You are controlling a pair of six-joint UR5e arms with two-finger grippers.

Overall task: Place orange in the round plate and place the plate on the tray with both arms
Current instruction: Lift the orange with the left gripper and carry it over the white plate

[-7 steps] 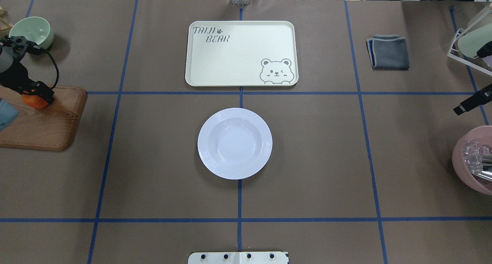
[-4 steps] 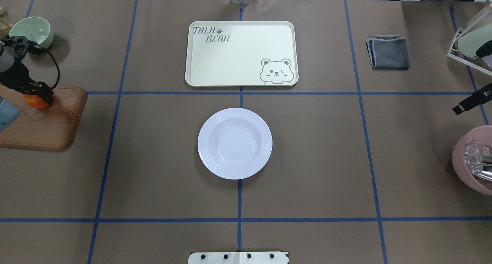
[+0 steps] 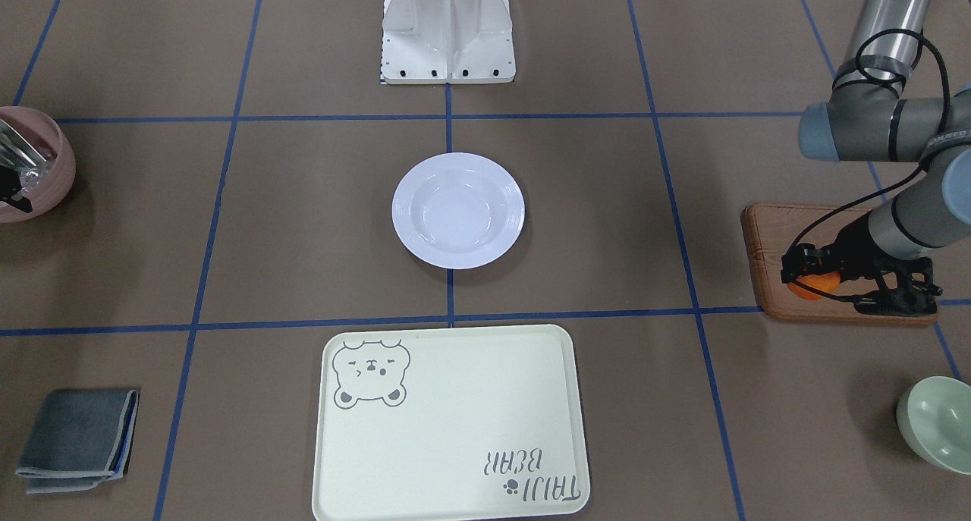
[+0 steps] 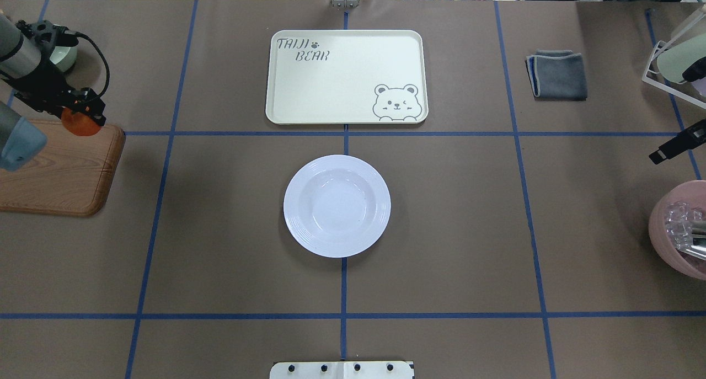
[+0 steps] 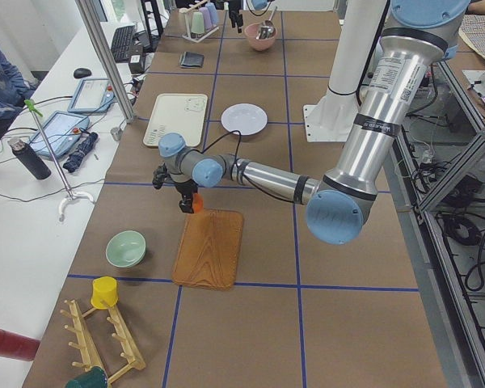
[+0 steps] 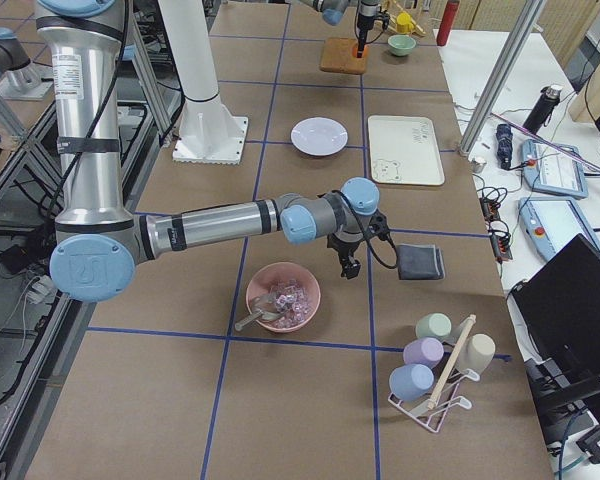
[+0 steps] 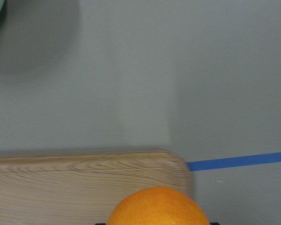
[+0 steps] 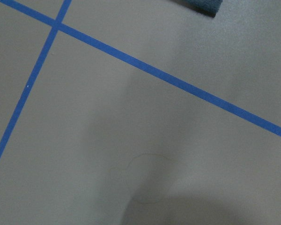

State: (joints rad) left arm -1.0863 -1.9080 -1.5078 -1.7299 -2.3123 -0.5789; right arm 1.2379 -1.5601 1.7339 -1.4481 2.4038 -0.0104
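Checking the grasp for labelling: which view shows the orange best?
Overhead exterior: the orange shows most surface, held in the left gripper. In front-facing the gripper partly covers it. Left wrist crops all but its top. Exterior left shows it small, and exterior right shows it tiny and far.

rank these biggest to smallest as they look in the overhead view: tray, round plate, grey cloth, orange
1. tray
2. round plate
3. grey cloth
4. orange, clearly smallest, though it is held up nearer the camera
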